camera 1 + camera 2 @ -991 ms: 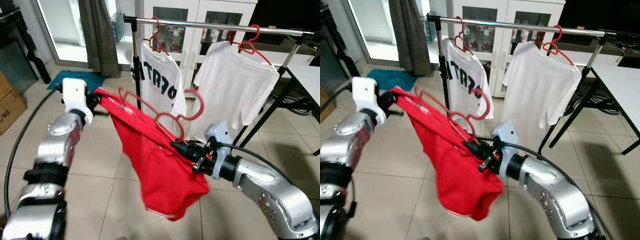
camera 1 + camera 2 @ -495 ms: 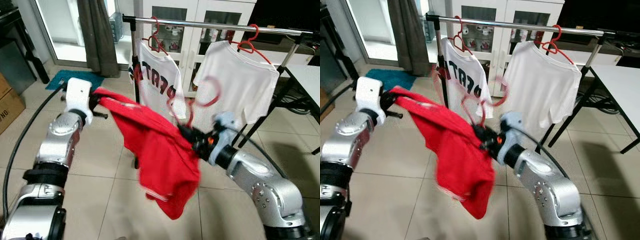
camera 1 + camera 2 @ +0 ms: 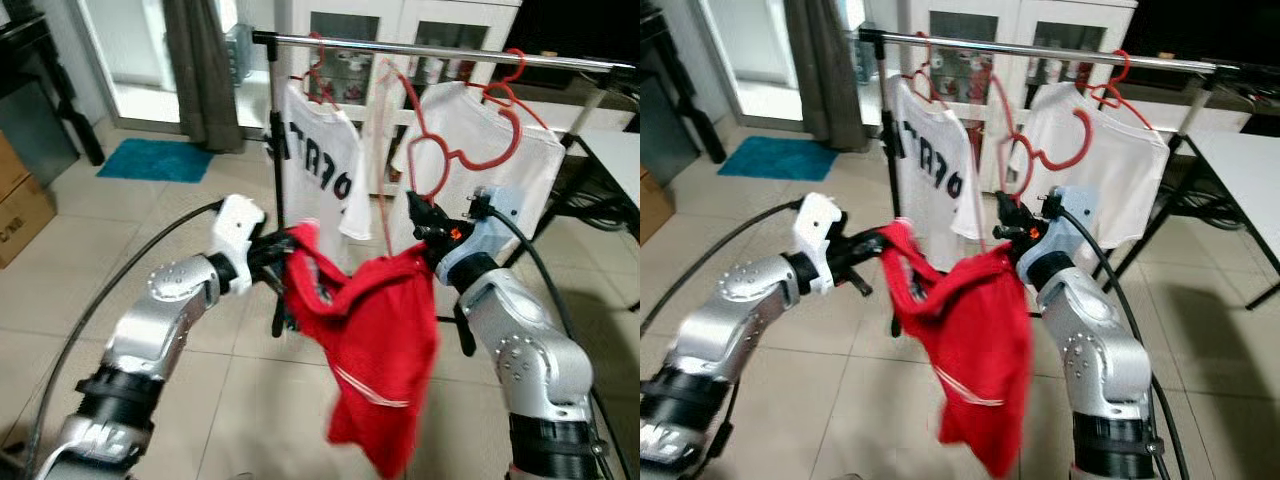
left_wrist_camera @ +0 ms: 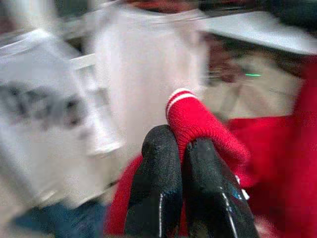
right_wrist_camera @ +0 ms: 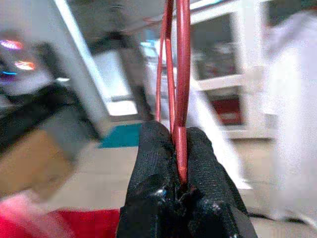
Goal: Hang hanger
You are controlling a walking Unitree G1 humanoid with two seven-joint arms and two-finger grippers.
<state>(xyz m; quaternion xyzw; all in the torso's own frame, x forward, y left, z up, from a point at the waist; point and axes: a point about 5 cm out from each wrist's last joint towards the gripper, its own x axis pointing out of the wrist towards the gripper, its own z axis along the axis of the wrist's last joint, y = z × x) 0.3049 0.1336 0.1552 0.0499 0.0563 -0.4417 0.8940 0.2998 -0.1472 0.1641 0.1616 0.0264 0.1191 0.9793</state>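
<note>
Right gripper (image 3: 418, 212) clamped tight on the red hanger (image 3: 440, 150) near its neck, fingers (image 5: 153, 163) pinching the red wire between them; hanger held on its side in front of the clothes rail (image 3: 440, 50), its hook pointing right below the bar in front of the plain white tee, not over the bar yet. Red shirt (image 3: 375, 340) droops below the right gripper, bunched and hanging toward the tiled floor (image 3: 120, 230). Left gripper (image 3: 283, 255) closed on a fold of the red shirt, white-striped cuff (image 4: 181, 99) poking out past its fingers (image 4: 158, 188). On the rail: white tee with dark letters (image 3: 318, 160), reads roughly "TR70", partly folded so not sure, on a red hanger at the left end of the bar; plain white tee (image 3: 500, 140) on another red hanger toward the right end. Cardboard box (image 3: 20, 205) at left has print, too cut off to read. Blue mat (image 3: 150, 160) by the curtain (image 3: 205, 70). Wrist views blurred
</note>
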